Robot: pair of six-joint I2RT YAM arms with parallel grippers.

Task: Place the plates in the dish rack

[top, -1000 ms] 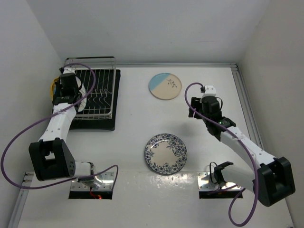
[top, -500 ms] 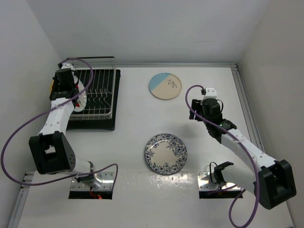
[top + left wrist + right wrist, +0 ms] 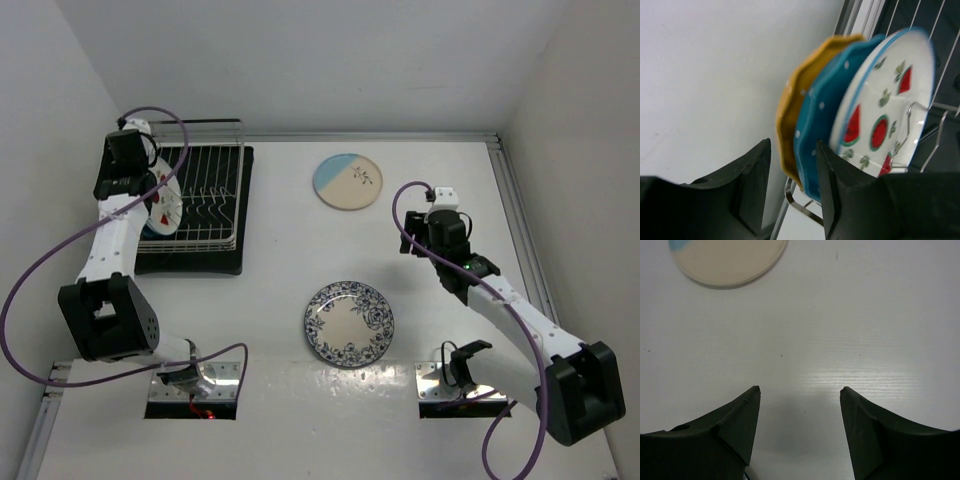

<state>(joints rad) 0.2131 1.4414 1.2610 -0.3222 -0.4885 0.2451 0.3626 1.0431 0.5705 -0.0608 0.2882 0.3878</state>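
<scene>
Your left gripper [image 3: 793, 143] has let go and is still at the dish rack [image 3: 205, 200], its jaws now apart. It has left the watermelon plate [image 3: 880, 120] standing on edge beside the teal plate [image 3: 820, 115] and yellow plate [image 3: 795, 100]. Your right gripper [image 3: 800, 392] hangs open over the table [image 3: 270, 300] as before, where the blue-and-cream plate [image 3: 348, 181] and floral plate [image 3: 349, 323] lie flat.

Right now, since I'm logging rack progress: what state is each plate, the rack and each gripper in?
yellow plate, on edge in the dish rack
teal plate, on edge beside it
white plate with red fruit, on edge beside the teal
blue-and-cream plate, flat on the table, unloaded
blue floral plate, flat on the table, unloaded
dish rack, holding three plates
left gripper, open by the racked plates
right gripper, open, empty
</scene>
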